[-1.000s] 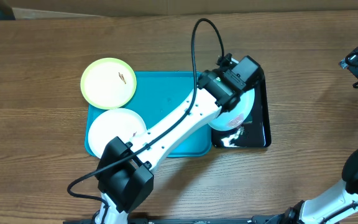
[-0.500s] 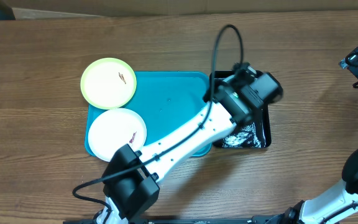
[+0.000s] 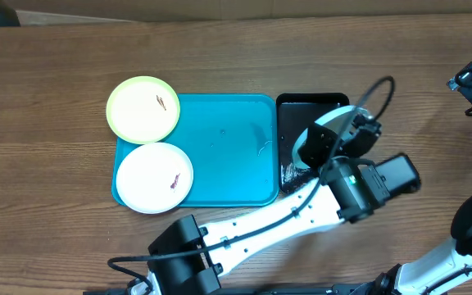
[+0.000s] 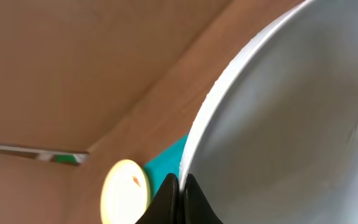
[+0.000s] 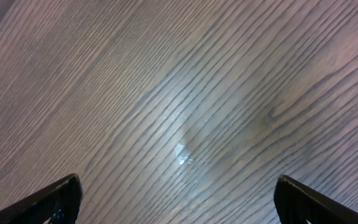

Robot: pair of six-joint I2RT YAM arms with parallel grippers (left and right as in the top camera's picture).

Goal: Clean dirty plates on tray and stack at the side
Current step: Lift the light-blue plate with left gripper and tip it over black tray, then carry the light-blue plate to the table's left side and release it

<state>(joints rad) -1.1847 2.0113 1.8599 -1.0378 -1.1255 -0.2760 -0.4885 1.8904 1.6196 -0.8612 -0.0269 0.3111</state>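
Left gripper (image 4: 179,190) clamped on blue plate (image 4: 278,112) rim; I'd hold tilt steady over black tray (image 3: 310,106); right gripper (image 5: 179,194) apart, idle.

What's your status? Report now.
Left fingers shut on light blue plate, over black tray. Right fingers open. White plate, yellow-green plate on turquoise tray. Nothing blocking.

1. Worktop (image 3: 47,213): brown wood, long grain running L–R in the overhead view. I see it on all sides of the trays.
2. Turquoise tray (image 3: 228,156) lies flat on it, approx. mid-worktop, long side along the grain.
3. Black tray (image 3: 300,111), smaller & glossy, sits on the wood just beside the turquoise tray's R edge. Can't tell if they touch.
4. Yellow-green plate (image 3: 143,109) overhangs that tray's far-L corner, out over the wood.
5. My R wrist cam looks at wood grain w/ one small bright glint.
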